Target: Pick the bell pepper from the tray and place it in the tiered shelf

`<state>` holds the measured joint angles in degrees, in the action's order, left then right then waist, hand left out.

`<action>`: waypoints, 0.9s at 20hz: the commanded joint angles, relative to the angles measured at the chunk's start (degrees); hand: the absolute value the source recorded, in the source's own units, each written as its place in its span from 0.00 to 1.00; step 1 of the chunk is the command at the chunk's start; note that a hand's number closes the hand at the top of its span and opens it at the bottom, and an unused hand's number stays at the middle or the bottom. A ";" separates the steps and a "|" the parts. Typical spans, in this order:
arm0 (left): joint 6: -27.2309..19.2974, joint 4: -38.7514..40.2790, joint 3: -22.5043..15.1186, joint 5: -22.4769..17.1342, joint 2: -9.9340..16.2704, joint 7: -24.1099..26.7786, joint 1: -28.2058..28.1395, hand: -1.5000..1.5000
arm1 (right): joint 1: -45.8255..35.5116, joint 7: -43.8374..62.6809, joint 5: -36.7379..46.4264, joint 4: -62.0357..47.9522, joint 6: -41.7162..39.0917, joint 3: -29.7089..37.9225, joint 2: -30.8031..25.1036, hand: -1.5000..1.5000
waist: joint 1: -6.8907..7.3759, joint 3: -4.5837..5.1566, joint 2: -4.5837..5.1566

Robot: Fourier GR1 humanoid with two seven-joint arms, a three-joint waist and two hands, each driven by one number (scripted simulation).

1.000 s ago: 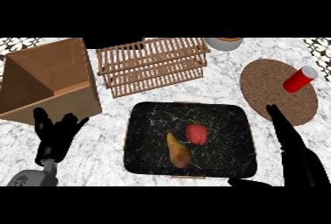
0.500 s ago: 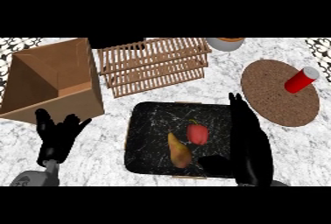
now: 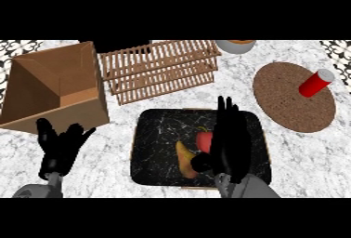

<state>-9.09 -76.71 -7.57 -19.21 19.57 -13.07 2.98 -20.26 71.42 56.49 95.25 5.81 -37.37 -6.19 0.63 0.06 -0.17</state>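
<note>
My right hand point(image 3: 230, 142) hovers, fingers straight, over the tray point(image 3: 152, 139) at lower centre, beside the red bell pepper point(image 3: 204, 141). My left hand point(image 3: 60, 148) rests open at lower left.

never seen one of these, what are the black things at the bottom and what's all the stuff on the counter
The view looks steeply down from a humanoid robot's head onto a marble counter. The black shapes are its two hands. The left hand rests open at the lower left. The right hand is stretched open over a dark tray, beside a red bell pepper and a yellowish pear; it holds nothing. Behind the tray lies a slatted wooden shelf, with an open cardboard box to its left. At the right, a red can stands on a round mat.
</note>
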 commanded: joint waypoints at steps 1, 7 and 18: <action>-1.20 -0.92 -0.14 0.48 -0.59 -1.70 0.23 0.50 | -0.39 12.12 5.96 -4.63 -3.34 0.62 4.88 0.00 | -0.52 -0.01 0.02; 3.22 -1.36 1.76 -1.18 2.50 -2.21 -0.81 0.50 | -0.91 12.22 7.07 -5.14 -4.51 2.29 6.08 0.00 | -0.11 -0.04 0.04; 1.60 0.86 0.72 1.31 -0.88 -0.65 -0.12 0.50 | -0.40 12.11 10.21 -12.82 -0.62 2.37 6.14 0.00 | -0.06 -0.03 0.24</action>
<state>-7.89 -76.61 -6.26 -18.55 19.39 -13.98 2.81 -18.75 70.64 65.24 86.28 3.27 -34.72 -0.87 0.43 0.07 -0.31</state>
